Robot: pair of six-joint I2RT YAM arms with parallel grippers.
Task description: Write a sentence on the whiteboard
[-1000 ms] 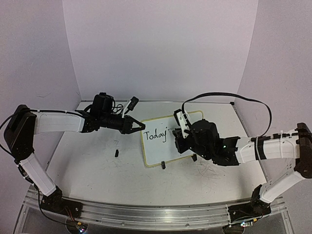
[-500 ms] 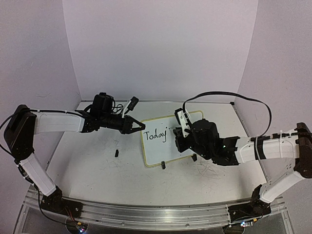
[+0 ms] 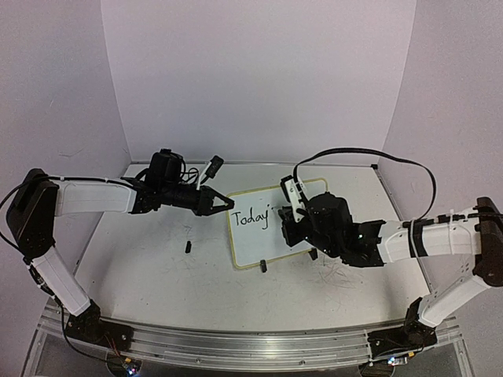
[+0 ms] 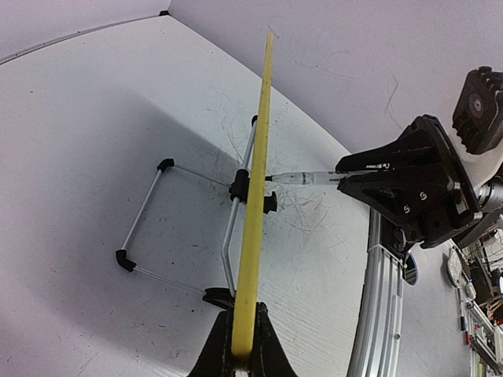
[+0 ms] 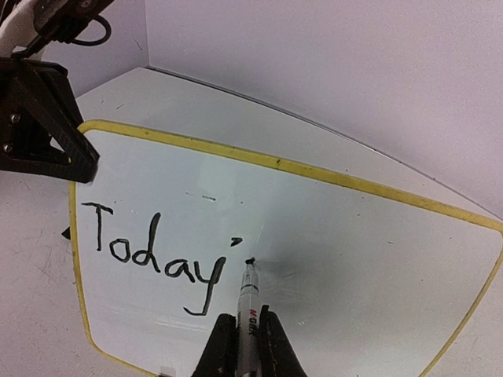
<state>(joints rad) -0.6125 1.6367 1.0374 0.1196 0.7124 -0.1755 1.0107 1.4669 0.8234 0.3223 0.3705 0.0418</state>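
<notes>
The whiteboard (image 3: 255, 239) stands tilted on its wire stand mid-table, with "Today'" (image 3: 250, 217) written in black. My left gripper (image 3: 229, 204) is shut on the board's left edge; in the left wrist view its jaws (image 4: 242, 353) clamp the yellow rim (image 4: 257, 181). My right gripper (image 3: 289, 224) is shut on a white marker (image 3: 292, 195). In the right wrist view the marker (image 5: 249, 302) sits between the jaws (image 5: 249, 345), its tip touching the board (image 5: 361, 236) just right of the apostrophe after "Today" (image 5: 153, 251).
A small black piece (image 3: 189, 246) lies on the table left of the board. The board's black clip foot (image 3: 263, 266) and wire stand (image 4: 181, 228) rest on the scuffed tabletop. Walls close in the back and sides. A metal rail (image 3: 251, 342) runs along the near edge.
The right gripper with the marker has shifted only slightly at the board. The lettering and the left arm look the same.
</notes>
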